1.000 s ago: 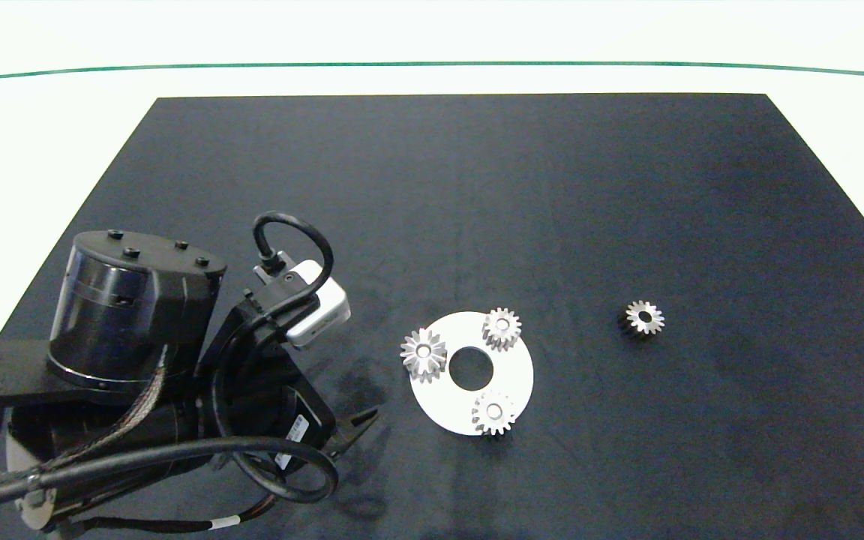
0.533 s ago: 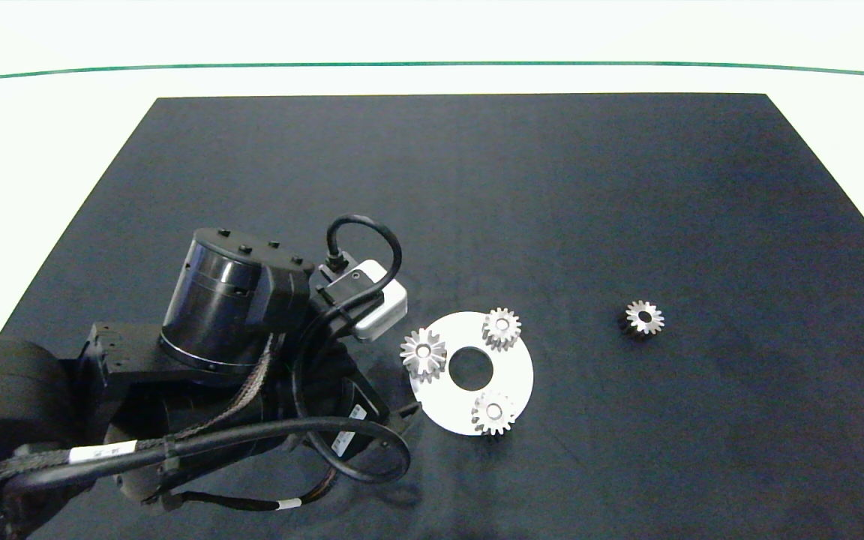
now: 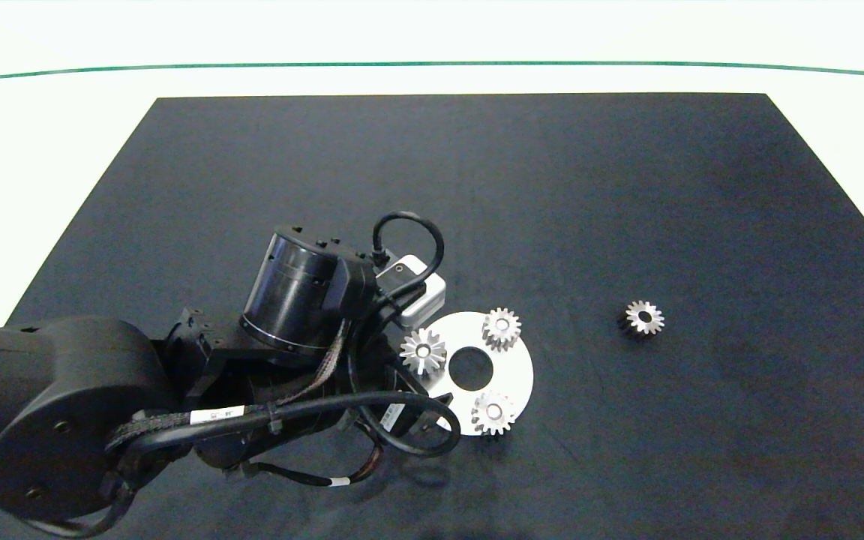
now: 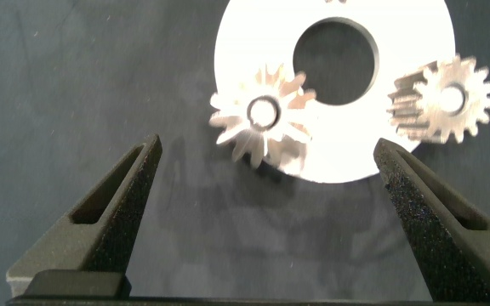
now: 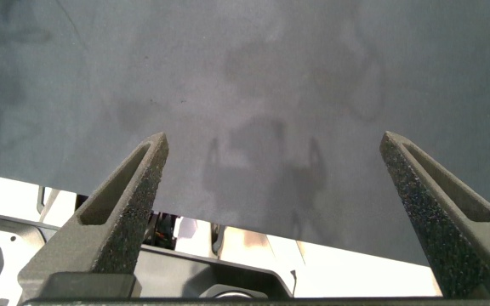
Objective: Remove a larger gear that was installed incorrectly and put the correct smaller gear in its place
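white cable tags unreadable, no legible text

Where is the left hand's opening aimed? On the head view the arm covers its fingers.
Observer: The left wrist view shows the left hand open, its gap lined up with the larger gear, which lies just beyond the fingertips, untouched.
Operator: Does that gear sit fully on the disc?
Observer: No. Its teeth overhang the disc's rim on the hand's side.
Operator: And the right hand? It's not in my view.
Observer: The right hand is open, holding nothing, over bare mat near the mat's edge.
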Robot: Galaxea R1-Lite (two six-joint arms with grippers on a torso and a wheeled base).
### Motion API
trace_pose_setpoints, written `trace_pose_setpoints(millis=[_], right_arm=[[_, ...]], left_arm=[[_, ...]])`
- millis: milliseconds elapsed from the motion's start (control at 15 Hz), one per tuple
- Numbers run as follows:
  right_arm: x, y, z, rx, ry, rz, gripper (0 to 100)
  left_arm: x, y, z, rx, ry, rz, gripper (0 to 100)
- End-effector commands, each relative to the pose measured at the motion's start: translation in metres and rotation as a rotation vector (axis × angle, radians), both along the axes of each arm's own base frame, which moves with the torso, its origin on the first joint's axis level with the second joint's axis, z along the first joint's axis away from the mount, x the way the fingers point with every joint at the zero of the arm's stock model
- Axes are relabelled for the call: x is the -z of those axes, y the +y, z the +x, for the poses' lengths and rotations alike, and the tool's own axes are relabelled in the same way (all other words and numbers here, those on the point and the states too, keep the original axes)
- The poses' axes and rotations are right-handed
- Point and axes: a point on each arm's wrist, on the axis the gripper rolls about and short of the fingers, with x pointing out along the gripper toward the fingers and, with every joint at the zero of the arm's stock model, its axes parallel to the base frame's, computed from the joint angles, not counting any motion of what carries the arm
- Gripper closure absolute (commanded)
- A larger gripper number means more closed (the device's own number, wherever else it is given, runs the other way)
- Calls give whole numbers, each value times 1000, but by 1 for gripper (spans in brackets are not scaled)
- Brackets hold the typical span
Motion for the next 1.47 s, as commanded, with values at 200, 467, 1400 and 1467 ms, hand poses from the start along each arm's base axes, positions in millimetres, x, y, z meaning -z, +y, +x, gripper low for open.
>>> trace_pose_setpoints(millis=[200, 467, 1400, 1467], right_arm=[[0, 0, -2, -1, -5, -1, 0], [0, 0, -3, 0, -11, 0, 0], [-1, -1, -5, 2, -25, 1, 0], [-1, -1, -5, 2, -25, 1, 0]], left_arm=[[7, -15, 3, -4, -1, 23, 0], [7, -22, 9, -10, -8, 19, 0], [15, -31, 18, -35, 9, 20, 5], [16, -32, 18, -37, 11, 23, 8]])
